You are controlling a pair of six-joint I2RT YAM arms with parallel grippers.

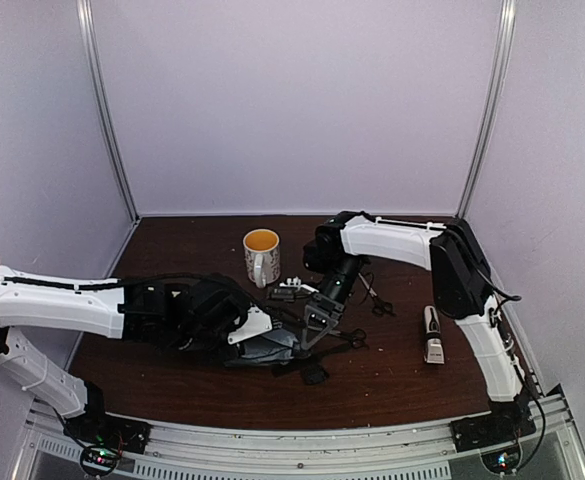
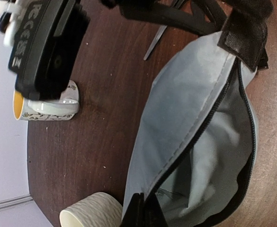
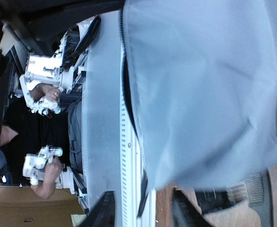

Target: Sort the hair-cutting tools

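The grey zip pouch (image 1: pixel 272 347) is held up open above the table's middle. My left gripper (image 1: pixel 260 335) is shut on its zip edge, as the left wrist view (image 2: pixel 145 210) shows, and holds the mouth (image 2: pixel 209 156) open. My right gripper (image 1: pixel 315 322) hovers over the pouch's right end, open and empty, with the pouch's edge (image 3: pixel 200 94) hanging between its fingers (image 3: pixel 102 210). One pair of scissors (image 1: pixel 377 300) lies right of the right gripper, another (image 1: pixel 355 338) beside the pouch. The clipper (image 1: pixel 432 335) lies at the right. A small black guard (image 1: pixel 315 374) lies in front of the pouch. I cannot make out the comb.
A cream mug (image 1: pixel 262 256) with a yellow inside stands behind the pouch. A second cream mug (image 2: pixel 91 213) stands close to my left gripper, hidden under the left arm in the top view. The table's metal front rail (image 1: pixel 292 440) runs along the near edge.
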